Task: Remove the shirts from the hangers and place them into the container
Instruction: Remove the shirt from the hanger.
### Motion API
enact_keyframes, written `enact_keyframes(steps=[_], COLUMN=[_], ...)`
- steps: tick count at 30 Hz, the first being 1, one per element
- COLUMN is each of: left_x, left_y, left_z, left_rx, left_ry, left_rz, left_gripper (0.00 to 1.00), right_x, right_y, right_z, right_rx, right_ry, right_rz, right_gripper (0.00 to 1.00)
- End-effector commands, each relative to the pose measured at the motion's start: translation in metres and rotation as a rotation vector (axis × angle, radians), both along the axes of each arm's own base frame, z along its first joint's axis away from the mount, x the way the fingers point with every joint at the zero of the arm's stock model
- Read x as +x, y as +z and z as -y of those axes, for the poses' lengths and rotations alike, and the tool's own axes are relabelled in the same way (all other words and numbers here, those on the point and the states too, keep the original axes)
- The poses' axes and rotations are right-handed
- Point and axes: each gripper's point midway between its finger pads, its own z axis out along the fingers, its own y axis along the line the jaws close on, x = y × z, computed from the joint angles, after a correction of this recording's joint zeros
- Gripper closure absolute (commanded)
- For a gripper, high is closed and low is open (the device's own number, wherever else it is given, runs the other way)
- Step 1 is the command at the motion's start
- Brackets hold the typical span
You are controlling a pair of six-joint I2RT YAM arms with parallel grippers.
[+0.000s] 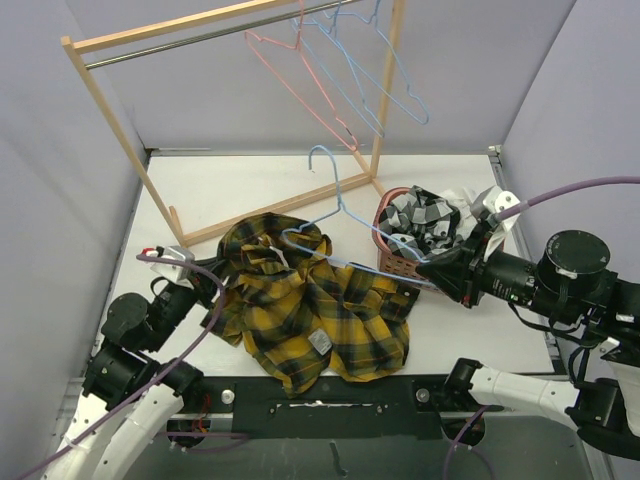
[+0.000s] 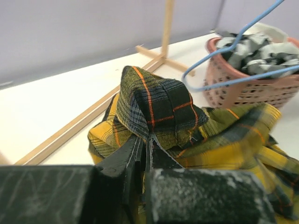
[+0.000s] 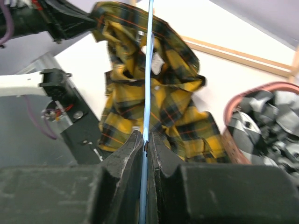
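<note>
Overhead, we see yellow plaid shirt point(image 1: 310, 310) crumpled on the table point(image 1: 230, 190) beside pink basket point(image 1: 392, 262), blue hanger point(image 1: 344, 204) held clear above the shirt, left wrist, left fingers point(image 2: 148, 140) pinched shut on a shirt fold, right wrist, right fingers point(image 3: 145, 140) clamped on the hanger wire

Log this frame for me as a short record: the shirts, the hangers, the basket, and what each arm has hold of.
shirt on table: yellow plaid shirt, crumpled, near the arms
hanger with it: light blue hanger, held clear above the shirt
left gripper: jaws shut on a fold of the yellow plaid shirt
right gripper: jaws shut on the light blue hanger's wire
pink basket: holds a black-and-white check shirt
wooden rack: bare hangers on its rail, a pink-red hanger and blue hangers
</note>
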Motion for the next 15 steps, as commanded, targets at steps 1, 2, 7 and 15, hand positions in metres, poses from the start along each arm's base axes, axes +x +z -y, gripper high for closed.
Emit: enact_keyframes(steps=[1,2,7,15], left_x=[0.017,0.018,0.025,0.035], left_y=[0.009,0.008,0.0,-0.019], left_z=[-0.038,-0.041,-0.05,-0.018], left_rx=[0.0,0.0,-0.014,0.042], left_ry=[0.234,0.254,0.322,0.178], left_rz=[-0.022,-0.026,-0.072,-0.185], left_gripper=[1.0,1.0,0.73,0.19], right_x=[0.023,0.026,0.036,0.07], right_y=[0.009,0.008,0.008,0.017], right_z=[0.034,0.039,0.045,-0.013], right_rx=[-0.013,-0.02,-0.019,-0.036], right_ry=[-0.215,-0.243,-0.312,-0.238], right_rz=[0.053,0.057,0.084,0.145], right_gripper=[1.0,1.0,1.0,1.0])
